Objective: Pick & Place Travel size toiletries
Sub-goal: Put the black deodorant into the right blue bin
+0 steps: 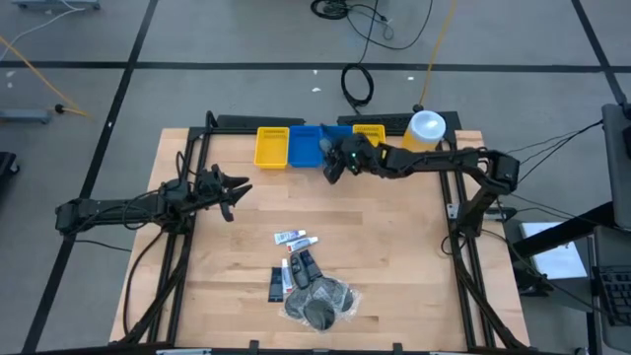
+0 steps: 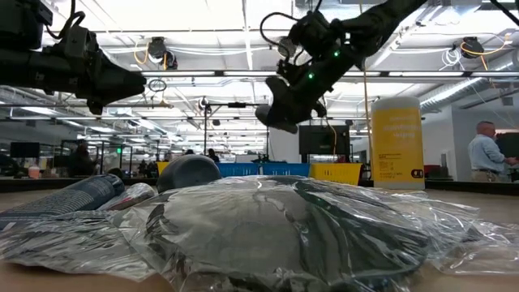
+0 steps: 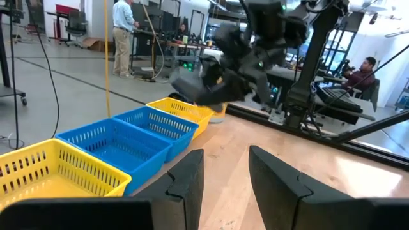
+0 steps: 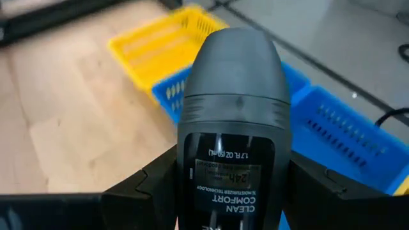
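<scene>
We have the right gripper (image 4: 230, 191) clamped on a small dark deodorant (image 4: 231, 108), held in the air over the near edge of the blue bin (image 1: 308, 146) at the far side of the table (image 1: 394, 256). It looks light and rigid, with a smooth, probably slippery shell, so the flat sides of the body are the place to hold, as now. The other toiletries (image 1: 311, 286) lie near us; the bagged puffs (image 2: 268, 227) are soft and crinkly, best pinched by the bag. The left gripper (image 3: 220, 176) waits at the left, part open and empty, as far as we can tell.
</scene>
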Tool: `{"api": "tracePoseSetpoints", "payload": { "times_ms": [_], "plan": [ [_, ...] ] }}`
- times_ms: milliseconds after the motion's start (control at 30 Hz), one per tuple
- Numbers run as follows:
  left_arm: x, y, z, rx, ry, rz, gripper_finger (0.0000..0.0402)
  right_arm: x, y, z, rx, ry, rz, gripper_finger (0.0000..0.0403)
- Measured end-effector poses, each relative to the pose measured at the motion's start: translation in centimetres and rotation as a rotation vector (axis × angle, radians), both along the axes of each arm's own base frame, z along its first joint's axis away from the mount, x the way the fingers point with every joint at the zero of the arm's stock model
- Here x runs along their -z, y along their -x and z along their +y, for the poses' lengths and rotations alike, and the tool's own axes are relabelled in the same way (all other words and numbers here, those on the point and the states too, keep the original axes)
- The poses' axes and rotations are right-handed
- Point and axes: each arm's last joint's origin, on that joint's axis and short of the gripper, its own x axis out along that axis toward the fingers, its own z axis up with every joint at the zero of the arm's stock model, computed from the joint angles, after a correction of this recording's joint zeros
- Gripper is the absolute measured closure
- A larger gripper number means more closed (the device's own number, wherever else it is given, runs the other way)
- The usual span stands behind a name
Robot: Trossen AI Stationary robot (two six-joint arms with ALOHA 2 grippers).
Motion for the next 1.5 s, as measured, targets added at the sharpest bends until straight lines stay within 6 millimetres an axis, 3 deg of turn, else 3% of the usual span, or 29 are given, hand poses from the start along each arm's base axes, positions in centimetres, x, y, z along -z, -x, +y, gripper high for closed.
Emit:
{"api": "tracePoseSetpoints", "payload": {
  "times_ms": [267, 633, 1500],
  "plan": [
    [0.0, 0.0, 0.0, -0.006, -0.002, 0.001, 0.0277, 1.0, 0.4, -3.1, 0.082, 0.006, -0.015, 0.0203],
    [0.0, 0.0, 0.0, -0.009, -0.006, 0.000, 0.0277, 4.4, 0.7, -6.2, 0.137, -0.040, 0.028, 0.0202],
    [0.0, 0.0, 0.1, -0.029, -0.005, 0.001, 0.0277, 4.1, 0.9, -6.9, 0.158, -0.014, -0.003, 0.0177]
  ]
}}
